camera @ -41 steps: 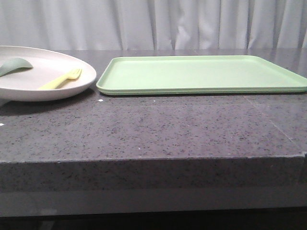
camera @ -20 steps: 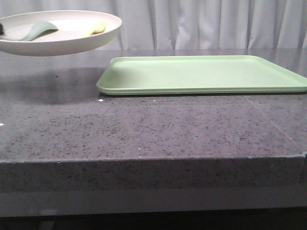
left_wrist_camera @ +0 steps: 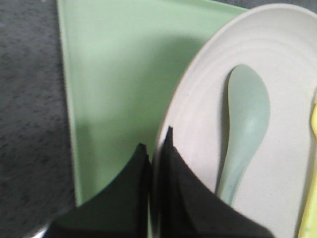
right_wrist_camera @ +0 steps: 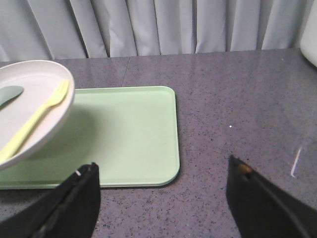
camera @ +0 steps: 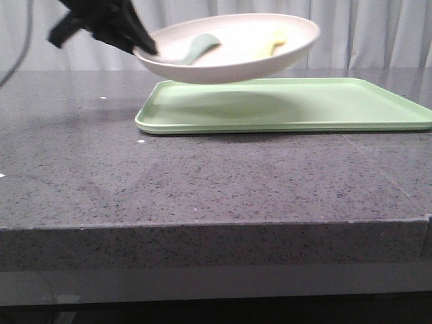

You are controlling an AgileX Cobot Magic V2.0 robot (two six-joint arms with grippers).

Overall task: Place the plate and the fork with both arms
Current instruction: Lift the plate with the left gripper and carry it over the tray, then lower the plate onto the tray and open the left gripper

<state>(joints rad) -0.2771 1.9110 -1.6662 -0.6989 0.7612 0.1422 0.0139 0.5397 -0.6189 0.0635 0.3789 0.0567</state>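
The off-white plate (camera: 236, 64) hangs tilted in the air above the left part of the light-green tray (camera: 317, 104). My left gripper (camera: 142, 46) is shut on the plate's left rim; in the left wrist view the gripper (left_wrist_camera: 156, 148) has one finger under the plate (left_wrist_camera: 282, 44) and one inside it. The pale-yellow fork (camera: 274, 46) lies in the plate toward its right side, also seen as fork (right_wrist_camera: 37, 119) on the plate (right_wrist_camera: 34, 82). My right gripper (right_wrist_camera: 162, 163) is open and empty above the table by the tray's corner (right_wrist_camera: 166, 176).
A grey-green spoon (camera: 199, 46) lies in the plate beside the fork. The tray (left_wrist_camera: 119, 84) sits on a dark speckled stone table (camera: 202, 182). A pale curtain (right_wrist_camera: 173, 25) closes the back. A white object (right_wrist_camera: 310, 34) stands at the table's far edge.
The plate, with fork and spoon in it, has risen off the table and travelled right until it is over the tray. The left gripper has come into the front view.
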